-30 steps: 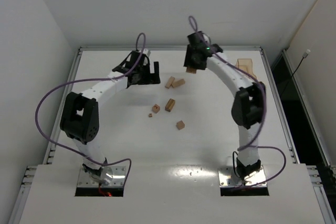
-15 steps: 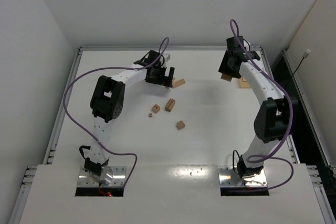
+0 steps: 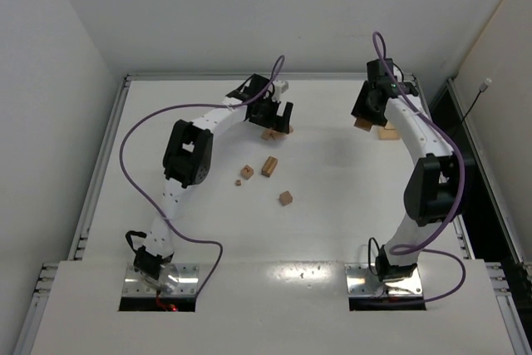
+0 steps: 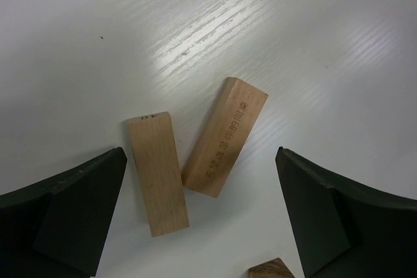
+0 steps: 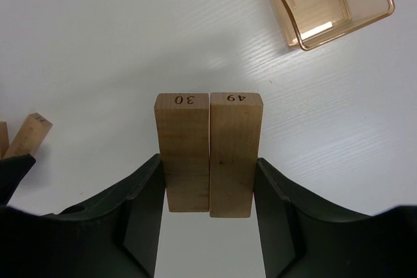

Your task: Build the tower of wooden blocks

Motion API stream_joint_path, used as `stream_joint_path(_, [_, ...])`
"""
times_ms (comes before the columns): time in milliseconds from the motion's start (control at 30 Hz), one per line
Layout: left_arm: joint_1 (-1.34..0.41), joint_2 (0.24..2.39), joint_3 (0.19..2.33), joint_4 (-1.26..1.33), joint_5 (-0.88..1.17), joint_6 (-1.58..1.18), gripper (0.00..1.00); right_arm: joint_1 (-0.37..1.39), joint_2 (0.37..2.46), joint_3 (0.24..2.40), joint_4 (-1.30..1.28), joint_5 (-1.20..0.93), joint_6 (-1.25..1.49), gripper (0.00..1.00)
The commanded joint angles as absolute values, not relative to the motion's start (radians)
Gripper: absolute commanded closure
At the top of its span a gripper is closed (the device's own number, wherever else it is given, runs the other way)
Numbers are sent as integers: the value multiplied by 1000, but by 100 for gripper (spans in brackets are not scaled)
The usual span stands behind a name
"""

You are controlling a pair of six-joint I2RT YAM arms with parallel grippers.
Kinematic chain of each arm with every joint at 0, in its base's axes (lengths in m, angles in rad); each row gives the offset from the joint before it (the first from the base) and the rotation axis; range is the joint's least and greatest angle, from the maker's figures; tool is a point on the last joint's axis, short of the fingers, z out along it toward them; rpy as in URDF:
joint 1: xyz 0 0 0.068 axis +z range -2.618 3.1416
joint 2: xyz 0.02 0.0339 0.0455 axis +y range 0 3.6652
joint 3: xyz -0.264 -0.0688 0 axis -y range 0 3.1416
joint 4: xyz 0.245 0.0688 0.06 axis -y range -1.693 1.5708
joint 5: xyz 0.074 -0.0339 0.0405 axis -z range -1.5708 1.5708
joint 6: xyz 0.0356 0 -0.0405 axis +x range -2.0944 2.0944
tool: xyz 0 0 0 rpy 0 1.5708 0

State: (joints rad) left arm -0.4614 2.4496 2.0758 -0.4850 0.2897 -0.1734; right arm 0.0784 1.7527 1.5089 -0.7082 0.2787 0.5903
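**Item 1. Right pincer (image 5: 208, 183).** Closed on two wood blocks at once, with one finger pressed to each outer face.
- Block 30 (image 5: 182, 151) and block 49 (image 5: 236, 151) sit flush side by side, their long faces touching.
- Their long axes are parallel and run straight out from the pincer. The numbered ends point away from the wrist.
- Location: over the far right of the tabletop (image 3: 332, 205), near the amber tray (image 5: 332, 4) but apart from it.

**Item 2. Left pincer (image 4: 202, 219).** Jaws spread wide and gripping nothing, with one finger on either side of two bars that lie flat on the tabletop.
- Bar marked 10 (image 4: 158, 172): the long axis runs roughly away from the pincer, the far numbered end leaning a little left.
- Lettered bar (image 4: 225, 136): the long axis slants right toward its far end, with the printed face up.
- Its near end lies just beside the first bar's long edge; whether the two touch cannot be told.
- Together the bars form a narrow V that opens away from the pincer.
- The corner of another block (image 4: 270, 269) shows at the bottom edge of the left wrist view.

**Item 3. Loose blocks, mid-tabletop.** A short bar (image 3: 269, 165), a small cube (image 3: 247, 172) and a second cube (image 3: 286, 198) lie apart from one another. All are nearer the arm bases than the left pincer.
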Motion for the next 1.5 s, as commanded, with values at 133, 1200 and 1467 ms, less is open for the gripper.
stream_joint_path(133, [-489, 2494, 2117, -526, 327, -183, 1, 64, 1713, 1509, -678, 267, 589, 100])
stream_joint_path(1200, [-580, 2419, 1873, -528, 89, -178, 15, 64, 1741, 1539, -669, 249, 589, 100])
stream_joint_path(1467, [-560, 2385, 1784, -517, 60, -167, 39, 74, 1741, 1494, -669, 239, 598, 100])
